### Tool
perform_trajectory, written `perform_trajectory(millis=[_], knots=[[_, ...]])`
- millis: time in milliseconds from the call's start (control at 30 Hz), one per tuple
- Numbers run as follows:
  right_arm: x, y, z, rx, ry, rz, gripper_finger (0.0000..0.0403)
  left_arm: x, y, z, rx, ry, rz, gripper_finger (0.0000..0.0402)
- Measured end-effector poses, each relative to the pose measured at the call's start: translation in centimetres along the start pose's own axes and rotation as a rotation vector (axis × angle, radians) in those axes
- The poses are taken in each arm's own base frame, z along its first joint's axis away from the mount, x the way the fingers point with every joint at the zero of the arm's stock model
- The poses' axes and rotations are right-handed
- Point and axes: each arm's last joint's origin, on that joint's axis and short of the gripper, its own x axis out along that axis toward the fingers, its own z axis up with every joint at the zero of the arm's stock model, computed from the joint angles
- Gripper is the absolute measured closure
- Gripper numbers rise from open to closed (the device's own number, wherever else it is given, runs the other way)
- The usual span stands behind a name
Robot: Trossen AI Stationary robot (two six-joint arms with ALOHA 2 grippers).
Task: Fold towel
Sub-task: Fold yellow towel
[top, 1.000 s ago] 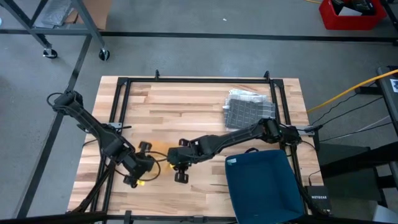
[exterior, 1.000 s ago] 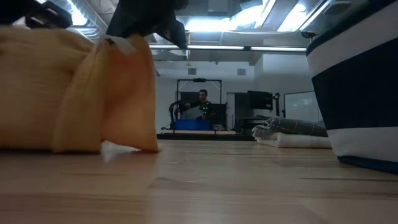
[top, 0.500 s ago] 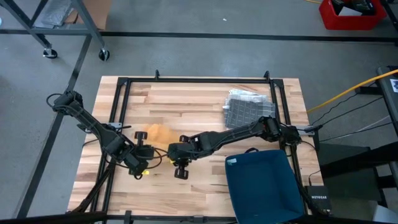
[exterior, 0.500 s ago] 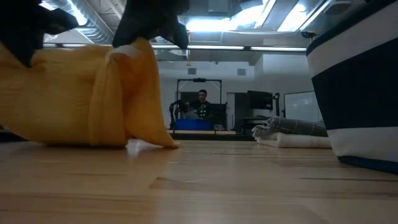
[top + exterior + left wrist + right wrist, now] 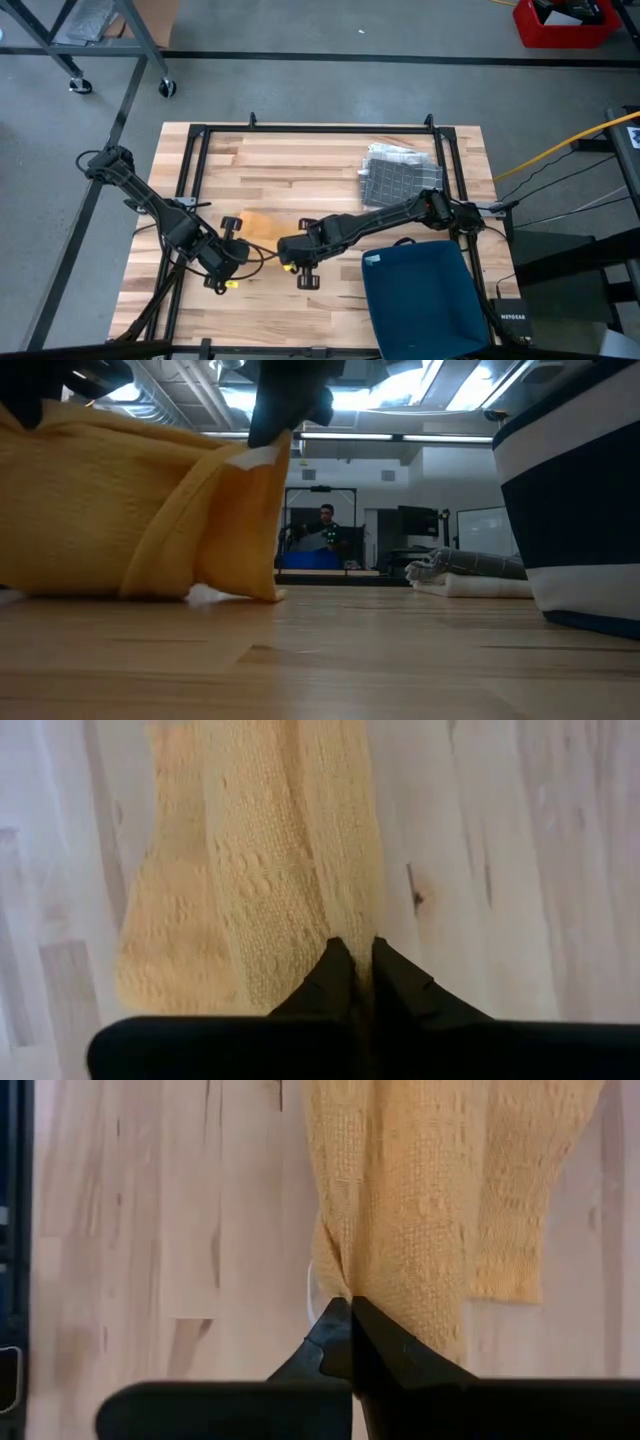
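A yellow towel [image 5: 130,510] hangs bunched between my two grippers a little left of the table's middle, and its lower folds [image 5: 200,592] rest on the wood. From above only a patch of the towel [image 5: 258,225] shows beyond the arms. My left gripper [image 5: 225,262] is shut on its left upper end and my right gripper [image 5: 292,260] is shut on its right upper end. Both point steeply down. My left gripper pinches a bunched edge of the towel [image 5: 345,935] between its two fingertips, coming from above and slanting down. The cloth hangs away below the fingers onto the table. My right gripper pinches a gathered fold at the towel's upper right corner [image 5: 345,1285] between its fingertips, from above. The cloth hangs below, with its bottom on the table.
A dark blue basket [image 5: 425,295] stands at the near right. A folded grey towel [image 5: 400,175] lies at the far right. Black frame rails [image 5: 195,170] run along the table's left, far and right sides. A person [image 5: 325,520] sits in the room beyond.
My right gripper has gone toward the table's right edge with its corner, and the towel has spread wider between the two grippers. Its top edge now slopes between them, while its bottom stays on the table.
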Motion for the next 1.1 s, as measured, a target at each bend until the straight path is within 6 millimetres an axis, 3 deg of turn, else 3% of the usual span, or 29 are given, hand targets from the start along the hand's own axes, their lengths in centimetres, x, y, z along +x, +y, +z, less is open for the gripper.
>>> perform_trajectory(millis=[300, 433, 667, 900, 1100], knots=[[-1.9, 0.5, 0.8, -0.007, -0.012, 0.140, 0.0400, -0.4, 0.0, 0.3, -0.014, -0.010, -0.017, 0.0393], [-3.3, 0.4, 1.2, -0.004, -0.047, 0.091, 0.0400, -0.3, 0.5, 0.4, -0.026, -0.012, 0.021, 0.0395], [-3.3, -1.7, 1.5, 0.170, -0.003, 0.136, 0.0400, -0.1, 2.0, 1.0, -0.109, -0.050, 0.141, 0.0393], [-3.3, -4.1, 1.6, 0.202, 0.027, 0.126, 0.0400, 0.2, 3.5, 1.4, -0.160, -0.055, 0.204, 0.0393], [-3.4, -5.6, 1.8, 0.227, 0.059, 0.244, 0.0400, 0.5, 3.6, 1.7, -0.125, -0.030, 0.070, 0.0397]])
